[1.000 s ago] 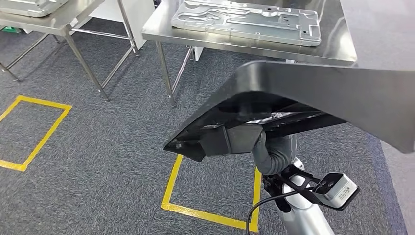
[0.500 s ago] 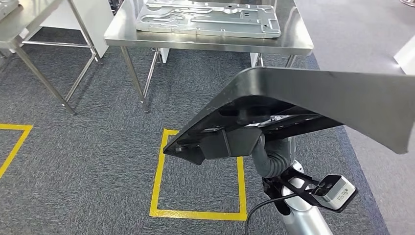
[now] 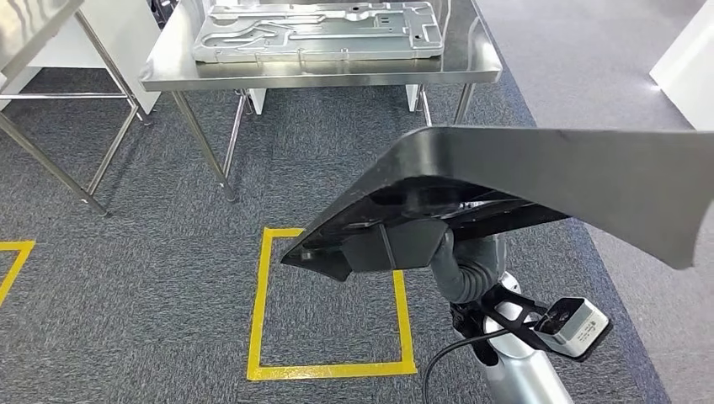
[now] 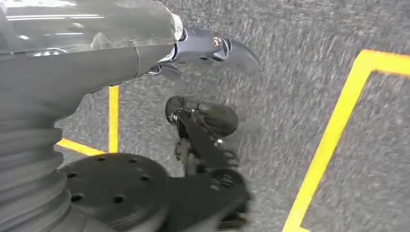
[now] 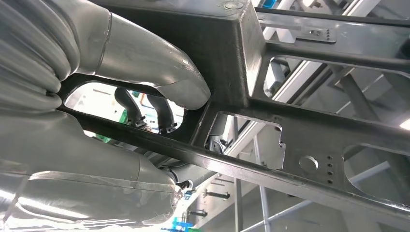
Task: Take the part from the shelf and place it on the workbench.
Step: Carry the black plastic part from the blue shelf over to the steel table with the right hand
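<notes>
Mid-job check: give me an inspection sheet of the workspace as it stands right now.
Surface: steel workbench ahead, a silver plate lying flat on it.
Job's things: black part carried above the floor, not yet on the workbench.
Clutter: nothing seen.
Hands: right hand grips the black part's frame from below, thumb pressed on a bar; left hand holds nothing, hanging over the carpet.
Cables: black cable looping beside the right arm.
Surroundings: grey carpet, yellow floor square, second steel table to the left.
</notes>
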`<state>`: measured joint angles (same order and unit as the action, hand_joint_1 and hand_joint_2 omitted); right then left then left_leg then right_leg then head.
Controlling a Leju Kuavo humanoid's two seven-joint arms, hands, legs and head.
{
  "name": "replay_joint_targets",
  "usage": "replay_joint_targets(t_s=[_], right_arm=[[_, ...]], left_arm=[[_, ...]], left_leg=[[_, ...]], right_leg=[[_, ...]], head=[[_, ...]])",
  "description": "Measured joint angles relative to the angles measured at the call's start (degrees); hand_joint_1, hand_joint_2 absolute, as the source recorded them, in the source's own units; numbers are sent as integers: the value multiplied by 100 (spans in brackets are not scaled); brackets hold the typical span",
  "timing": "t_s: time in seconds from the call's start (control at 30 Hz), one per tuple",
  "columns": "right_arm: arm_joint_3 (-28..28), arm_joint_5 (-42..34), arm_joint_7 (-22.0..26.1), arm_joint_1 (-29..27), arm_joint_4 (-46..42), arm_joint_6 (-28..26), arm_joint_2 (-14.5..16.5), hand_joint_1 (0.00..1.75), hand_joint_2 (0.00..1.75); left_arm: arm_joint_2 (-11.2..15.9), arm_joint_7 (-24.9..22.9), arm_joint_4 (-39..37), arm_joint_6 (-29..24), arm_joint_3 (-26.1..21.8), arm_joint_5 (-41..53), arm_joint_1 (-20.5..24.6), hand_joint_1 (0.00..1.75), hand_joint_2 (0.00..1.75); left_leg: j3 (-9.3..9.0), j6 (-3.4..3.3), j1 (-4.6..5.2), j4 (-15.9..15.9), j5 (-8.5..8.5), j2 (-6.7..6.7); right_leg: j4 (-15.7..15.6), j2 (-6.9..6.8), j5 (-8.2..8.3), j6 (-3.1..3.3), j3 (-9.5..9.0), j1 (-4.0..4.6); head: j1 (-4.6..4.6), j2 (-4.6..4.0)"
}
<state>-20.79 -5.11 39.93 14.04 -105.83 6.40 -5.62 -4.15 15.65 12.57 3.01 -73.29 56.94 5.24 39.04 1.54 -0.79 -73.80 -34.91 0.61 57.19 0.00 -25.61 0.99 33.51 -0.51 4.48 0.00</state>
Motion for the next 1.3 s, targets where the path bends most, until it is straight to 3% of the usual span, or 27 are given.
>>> replay_joint_targets(t_s=[0.03, 0.07, 0.1, 0.17, 0.2, 0.33, 0.4, 0.47, 0.5, 0.53, 0.6, 0.67, 0.7, 0.77, 0.87, 0.9, 0.97, 1.0, 1.03, 1.07, 1.13, 1.2, 1.23, 1.3], right_arm=[[2, -1, -1, -7, 4, 8, 0, 175, 175], [3, -1, -1, -11, 7, 17, 1, 175, 175], [6, -1, -2, -13, 8, 32, 3, 175, 175], [22, 0, -1, -13, 8, 70, 10, 175, 175], [34, 1, -1, -15, 8, 85, 14, 175, 175], [61, 17, -1, -49, -7, 97, 16, 175, 175], [75, 31, 1, -67, -29, 97, 21, 175, 175], [91, 44, 1, -99, -40, 98, 32, 175, 175], [97, 50, 0, -120, -40, 98, 38, 175, 175], [103, 56, -1, -135, -40, 98, 44, 175, 175], [110, 72, -3, -146, -57, 98, 56, 175, 175], [117, 91, -4, -146, -93, 98, 72, 175, 175], [122, 102, -6, -149, -111, 98, 81, 175, 175], [134, 115, -8, -163, -136, 97, 102, 175, 175], [161, 140, -8, -191, -198, 99, 139, 175, 175], [166, 154, -10, -196, -217, 101, 162, 175, 175], [170, 174, -14, -202, -230, 104, 199, 175, 175], [173, 184, -17, -212, -230, 108, 210, 175, 175], [175, 191, -20, -222, -230, 113, 216, 175, 175], [177, 197, -22, -228, -230, 117, 224, 175, 175], [179, 202, -24, -233, -232, 120, 240, 175, 175], [187, 205, -28, -235, -234, 121, 253, 175, 175], [192, 207, -37, -237, -243, 122, 260, 175, 175], [201, 212, -57, -239, -265, 126, 270, 175, 175]], left_arm=[[1, 0, 0, 3, 0, 2, -10, 0, 175], [5, 1, 1, 3, 0, 2, -13, 0, 175], [10, 2, 1, 3, 0, 2, -13, 0, 175], [21, 6, 1, 4, -1, 2, -6, 0, 175], [23, 8, 1, 5, -1, 2, -2, 0, 175], [23, 13, 1, 9, 0, 4, 5, 0, 175], [25, 18, 1, 11, 0, 4, 8, 0, 175], [28, 21, 2, 13, -1, 5, 6, 0, 175], [30, 22, 2, 13, -1, 5, 4, 0, 175], [32, 22, 2, 14, -1, 5, 2, 0, 175], [31, 23, 1, 18, -1, 6, 1, 0, 175], [27, 24, 0, 22, 0, 8, 7, 0, 175], [26, 25, 1, 23, 0, 9, 10, 0, 175], [26, 25, 1, 23, 0, 11, 20, 0, 175], [33, 34, 2, 28, 0, 16, 40, 0, 175], [35, 38, 2, 32, 0, 18, 42, 0, 175], [35, 39, 2, 44, 1, 24, 33, 0, 175], [35, 39, 2, 49, 1, 26, 20, 0, 175], [36, 39, 2, 54, 1, 28, 6, 0, 175], [37, 39, 2, 55, 0, 28, -4, 0, 175], [43, 39, 2, 58, 0, 28, -11, 0, 175], [53, 39, 2, 60, 0, 32, -17, 0, 175], [57, 37, 2, 62, 1, 35, -16, 0, 175], [60, 35, 2, 67, 2, 40, -7, 0, 175]], left_leg=[[-2, -5, 0, 40, 102, -1], [-114, -17, 0, 306, 301, -2], [-293, -38, 0, 714, 528, -10], [-598, -89, 14, 1382, 768, -37], [-659, -116, 22, 1524, 782, -49], [-694, -250, 10, 1606, 788, -43], [-718, -314, -4, 1639, 786, -30], [-732, -344, 5, 1639, 752, -22], [-750, -344, 9, 1638, 733, -20], [-778, -338, 12, 1636, 710, -20], [-873, -313, 13, 1636, 648, -20], [-956, -262, 25, 1636, 575, -17], [-976, -232, 29, 1639, 546, -12], [-1010, -164, 31, 1668, 501, 9], [-1012, -84, 26, 1488, 362, 15], [-868, -67, 19, 1193, 248, 6], [-353, -38, 14, 363, 5, -6], [-102, -28, 13, 46, -21, -7], [59, -24, 12, -63, 85, -7], [118, -27, 13, 23, 285, -7], [13, -52, 13, 584, 823, -9], [-160, -105, 31, 1087, 1132, -24], [-238, -141, 45, 1280, 1153, -32], [-316, -216, 71, 1429, 1029, -43]], right_leg=[[7, 30, -5, -1, -6, 4], [17, 58, -13, -7, -17, 5], [29, 82, -26, -19, -28, 6], [61, 120, -51, -63, -29, 24], [72, 131, -57, -90, -19, 30], [160, 122, -124, -218, 23, 21], [650, 82, -381, -262, 262, 7], [1426, 62, -662, -294, 689, -11], [1677, 57, -691, -304, 845, -21], [1699, 50, -603, -306, 890, -28], [1092, 22, -166, -275, 637, -28], [375, -24, 96, -215, 285, 9], [189, -37, 108, -185, 194, 32], [105, -25, 25, -127, 149, 64], [-8, -1, -41, -33, -31, 10], [-45, -1, -70, -6, -109, -5], [-59, 13, -154, 29, -213, 5], [-58, 28, -207, 33, -269, 9], [-58, 48, -265, 29, -339, 12], [-57, 66, -322, 22, -416, 14], [-57, 88, -438, 1, -577, 15], [-61, 97, -547, -38, -690, 20], [-60, 100, -592, -67, -715, 23], [-50, 103, -617, -134, -721, 32]], head=[[0, 0], [0, 0], [0, 0], [0, 0], [-1, 0], [-1, 0], [-1, 0], [-1, 0], [-1, 0], [-1, 0], [-2, 0], [-2, 0], [-1, 0], [0, 0], [3, 0], [4, 0], [7, 0], [7, 0], [7, 0], [7, 0], [7, 0], [6, 0], [5, 0], [6, 0]])
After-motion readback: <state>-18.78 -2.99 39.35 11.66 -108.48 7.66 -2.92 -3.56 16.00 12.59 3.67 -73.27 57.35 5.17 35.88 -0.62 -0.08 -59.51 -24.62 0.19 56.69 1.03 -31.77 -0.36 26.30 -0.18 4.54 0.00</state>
